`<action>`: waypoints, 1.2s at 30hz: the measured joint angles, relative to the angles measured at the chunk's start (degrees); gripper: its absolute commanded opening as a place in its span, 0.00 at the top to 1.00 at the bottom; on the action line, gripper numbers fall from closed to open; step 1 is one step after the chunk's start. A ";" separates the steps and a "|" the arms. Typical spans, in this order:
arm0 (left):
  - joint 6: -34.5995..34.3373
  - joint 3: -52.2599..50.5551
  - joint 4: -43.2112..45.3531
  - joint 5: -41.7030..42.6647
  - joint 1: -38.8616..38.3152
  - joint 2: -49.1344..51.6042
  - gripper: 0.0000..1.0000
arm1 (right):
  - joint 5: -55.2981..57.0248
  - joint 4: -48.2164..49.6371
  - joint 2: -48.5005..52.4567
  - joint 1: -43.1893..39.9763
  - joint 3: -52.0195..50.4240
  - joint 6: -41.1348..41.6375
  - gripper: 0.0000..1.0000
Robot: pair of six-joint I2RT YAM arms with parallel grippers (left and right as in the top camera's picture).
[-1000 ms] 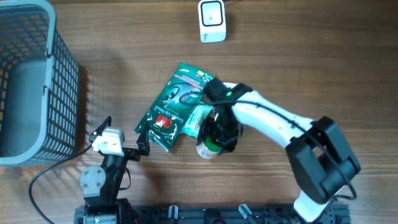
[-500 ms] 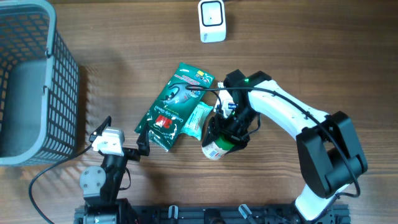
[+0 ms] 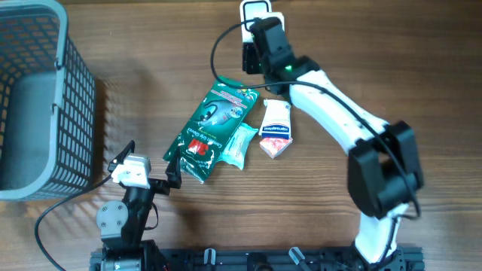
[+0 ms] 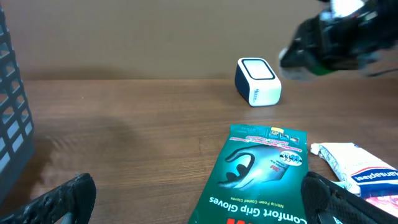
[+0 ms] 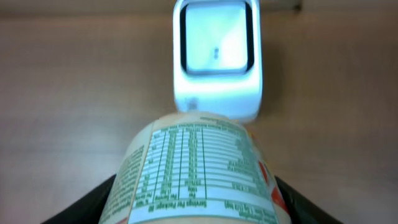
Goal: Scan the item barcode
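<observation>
Bottle (image 5: 196,174) sits clamped in the right hand (image 3: 262,39), raised just before the scanner (image 5: 216,59) with its nutrition label facing up; pickup looks done, barcode read seemingly not yet made; left hand (image 3: 149,164) rests with fingers wide apart.

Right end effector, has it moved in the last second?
Yes. The right end effector, gripping the bottle, has gone from beside the glove pack, mid-table, up to the white scanner at the far edge.
</observation>
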 measured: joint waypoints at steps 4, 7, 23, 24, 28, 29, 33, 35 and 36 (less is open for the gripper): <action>0.02 0.00 0.00 0.00 0.02 0.07 0.00 | 7.72 25.42 9.79 -0.11 -0.22 -9.92 0.52; 0.02 0.00 0.00 0.00 0.02 0.09 0.00 | 11.10 38.60 15.30 -0.61 0.15 -14.69 0.47; 0.02 0.00 0.04 0.00 0.02 0.09 0.00 | 12.63 0.07 12.92 -9.81 15.19 2.29 0.46; 0.02 -0.02 0.00 0.00 0.02 0.09 0.00 | 13.53 -4.31 10.93 -12.31 15.74 5.03 0.45; 0.02 -0.02 -0.02 0.00 0.02 0.11 0.00 | 18.45 -26.49 7.17 -23.32 16.57 23.30 0.48; 0.02 -0.02 0.00 0.00 0.02 0.11 0.00 | 18.34 -30.51 7.19 -24.87 16.46 27.78 0.49; 0.02 -0.02 0.00 0.00 0.02 0.13 0.00 | 17.46 -43.87 7.19 -32.00 16.13 50.97 0.51; 0.02 -0.02 0.00 0.00 0.02 0.11 0.00 | 14.58 -43.74 7.19 -35.85 14.69 58.88 0.54; 0.00 -0.02 0.00 0.00 0.02 0.13 0.00 | 12.68 -43.69 7.19 -37.79 12.66 62.86 0.55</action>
